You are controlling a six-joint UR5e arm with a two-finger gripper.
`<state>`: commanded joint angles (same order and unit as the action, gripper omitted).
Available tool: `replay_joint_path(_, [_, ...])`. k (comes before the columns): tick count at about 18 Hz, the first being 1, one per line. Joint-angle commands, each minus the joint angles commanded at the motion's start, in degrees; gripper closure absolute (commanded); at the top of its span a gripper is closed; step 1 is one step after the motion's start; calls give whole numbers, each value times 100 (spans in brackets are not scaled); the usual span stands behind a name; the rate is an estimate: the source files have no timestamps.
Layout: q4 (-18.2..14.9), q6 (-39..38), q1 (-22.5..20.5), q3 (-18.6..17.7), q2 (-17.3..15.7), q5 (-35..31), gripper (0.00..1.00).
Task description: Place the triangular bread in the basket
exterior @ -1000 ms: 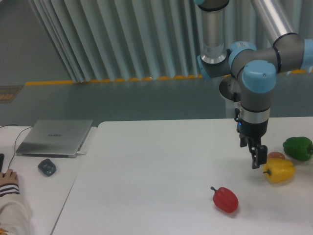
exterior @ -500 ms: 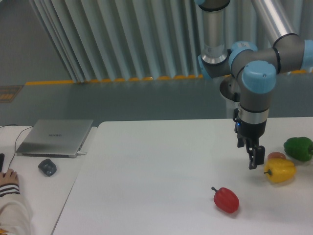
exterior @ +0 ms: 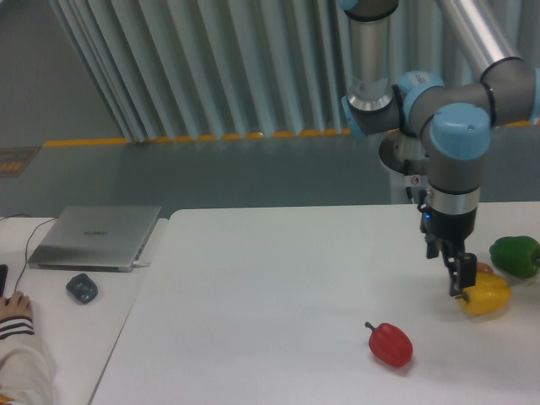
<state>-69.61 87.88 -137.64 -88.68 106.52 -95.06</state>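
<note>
A silver laptop lies at left beside the white table; a glossy red bell pepper sits lower centre-right. The black gripper, its opening unclear, hangs against a yellow bell pepper. No triangular bread is visible.

We see the scene in even, diffuse light — bright but a little cool and washed out. The white table reads almost flat, with faint soft shadows under the red bell pepper and the yellow bell pepper. A mild sheen sits on the arm's blue joint cap. Focus is soft throughout — edges are slightly smeared, and the dark gripper loses detail, but we can still make out its fingers.
</note>
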Motion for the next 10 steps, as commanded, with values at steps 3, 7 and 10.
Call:
replay_joint_path(3, [-35, 54, 0, -18, -26, -285, 0])
replay_joint_path(7, [26, 62, 18, 8, 62, -338, 0])
replay_joint_path(10, [88, 54, 0, 26, 97, -338, 0])
